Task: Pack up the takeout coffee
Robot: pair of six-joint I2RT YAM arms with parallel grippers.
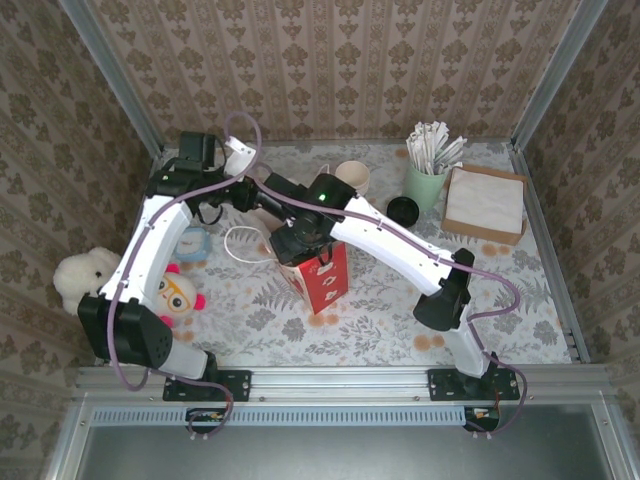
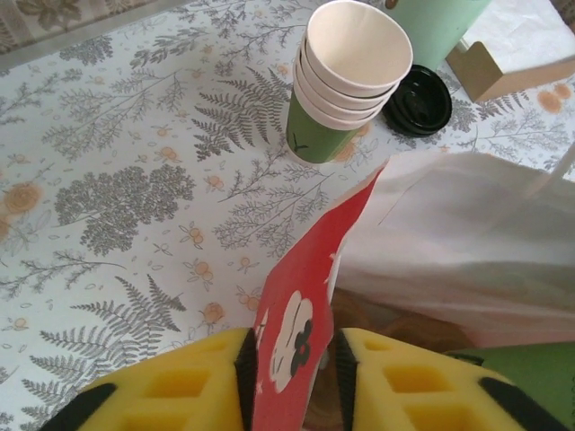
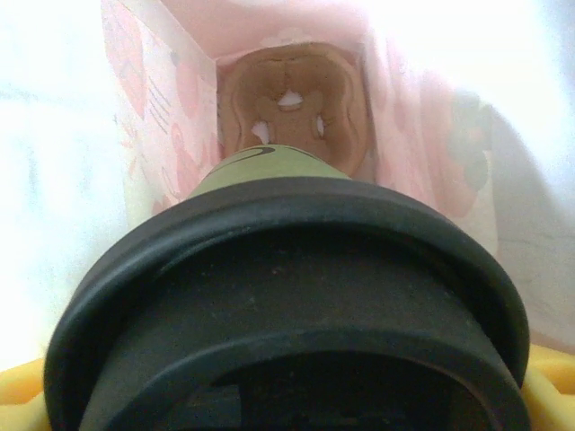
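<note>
Tabletop (image 1: 380,320): flat, covered with a sheet printed with grey ferns and small orange flowers.

Paper bag (image 1: 326,282): red outside with white print, pale inside. It is stood upright near the centre of the tabletop with its mouth open upward. Its walls are thin enough that light is passed through them in the right wrist view. A brown moulded cup holder is seen at the bottom.

Takeout coffee (image 3: 287,296): dark green paper wall, round black plastic lid with a raised matte rim. It is located inside the bag's mouth, lid toward the wrist camera. Whether it rests on the floor cannot be told.

Right claw (image 3: 287,413): spread wide and gripping the cup. Its yellow pads (image 3: 22,395) are seen at 7 and 5 o'clock of the lid.

Left claw (image 2: 292,364): narrowing onto the bag's red upper edge. A yellow finger with square recesses is closing toward each face of the panel. In the top view it is placed at about 10 o'clock of the bag.

A stack of unlidded cups (image 2: 346,90), green with cream rims, is noted at 12 o'clock of the bag. A loose black lid (image 2: 418,99) is lying just beside it at 3 o'clock.
</note>
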